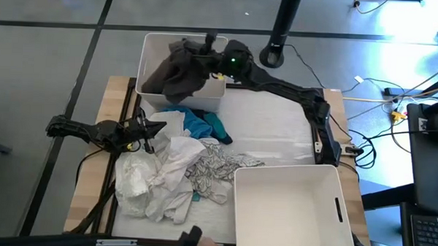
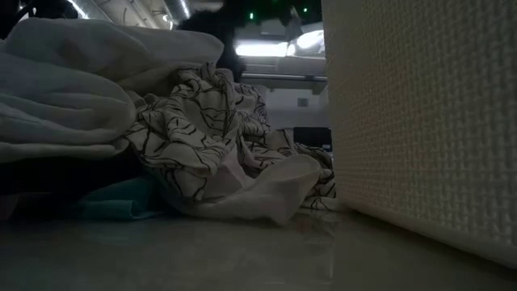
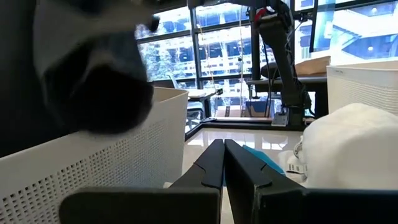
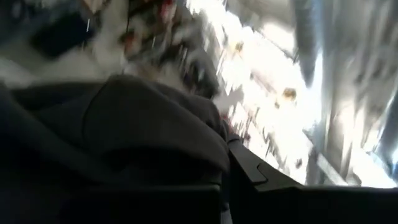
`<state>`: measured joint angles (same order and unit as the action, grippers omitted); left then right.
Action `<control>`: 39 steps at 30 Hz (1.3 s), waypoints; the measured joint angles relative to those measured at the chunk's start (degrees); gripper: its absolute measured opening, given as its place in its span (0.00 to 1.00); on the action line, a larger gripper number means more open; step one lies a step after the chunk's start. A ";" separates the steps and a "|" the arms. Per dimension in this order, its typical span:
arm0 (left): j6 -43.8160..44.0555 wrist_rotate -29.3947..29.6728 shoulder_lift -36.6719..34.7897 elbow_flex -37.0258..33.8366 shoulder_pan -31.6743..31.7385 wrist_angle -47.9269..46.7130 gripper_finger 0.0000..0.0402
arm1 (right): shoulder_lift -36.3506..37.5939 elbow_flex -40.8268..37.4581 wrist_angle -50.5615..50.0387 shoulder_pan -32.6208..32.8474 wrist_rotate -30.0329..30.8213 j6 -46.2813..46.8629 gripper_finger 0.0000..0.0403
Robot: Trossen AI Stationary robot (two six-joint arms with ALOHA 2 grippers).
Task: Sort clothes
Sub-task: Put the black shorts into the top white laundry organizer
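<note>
Dark grey garment (image 1: 178,72) hanging crumpled from right gripper (image 1: 210,52), draping into bin. White (image 1: 155,175), patterned (image 1: 214,170), teal (image 1: 204,125) clothes lying heaped just beside left gripper (image 1: 147,130).

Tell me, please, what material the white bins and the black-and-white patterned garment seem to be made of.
The near white bin looks like matte moulded plastic: its wall shows a regular woven-look grid in the low view. The far white bin shows the same texture. The patterned garment looks like thin, soft fabric, probably a light knit or woven cloth, since it crumples into fine folds.
</note>
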<state>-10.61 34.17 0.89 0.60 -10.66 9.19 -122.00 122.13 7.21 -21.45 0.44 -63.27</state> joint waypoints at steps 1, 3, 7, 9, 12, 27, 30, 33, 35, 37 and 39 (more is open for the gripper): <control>0.08 0.00 0.01 0.00 0.00 -0.03 0.01 | -0.36 0.00 -1.97 -0.05 1.83 0.01 0.01; 0.13 0.00 0.00 0.00 0.00 -0.02 0.01 | -1.27 0.00 -5.38 -0.08 6.31 0.05 0.01; 0.88 0.00 0.01 0.00 -0.01 -0.02 0.01 | -3.20 0.00 -11.07 0.02 9.95 5.28 0.01; 1.22 0.00 0.00 0.00 0.00 -0.02 0.01 | -4.00 0.00 -13.64 0.00 10.11 6.42 0.01; 1.22 0.00 -0.01 0.00 0.00 -0.02 0.01 | -4.62 0.00 -15.84 0.02 10.67 6.53 0.02; 1.24 0.00 0.01 0.00 0.00 -1.46 0.01 | -4.06 0.02 -24.24 0.81 13.02 10.74 0.52; 1.24 0.00 0.01 0.00 0.00 -1.38 0.01 | -3.13 2.04 -27.89 1.88 14.41 10.52 0.59; 1.24 0.00 0.01 0.00 0.00 -1.44 0.01 | -2.88 6.60 -32.32 3.42 16.21 10.24 0.63; 1.24 0.00 -0.01 0.00 -0.01 -1.33 0.01 | -2.88 10.75 -38.34 4.54 17.08 10.19 0.64; 1.40 0.00 0.01 0.00 -0.01 -1.42 0.01 | -2.62 13.09 -41.70 5.85 17.35 10.20 0.64; 1.64 -0.02 0.00 0.00 0.00 -1.44 0.01 | -0.32 12.01 -44.07 7.34 17.61 10.32 0.63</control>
<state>-8.97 34.15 0.89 0.60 -10.66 7.75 -122.31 134.13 -36.86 -14.11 18.04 -52.95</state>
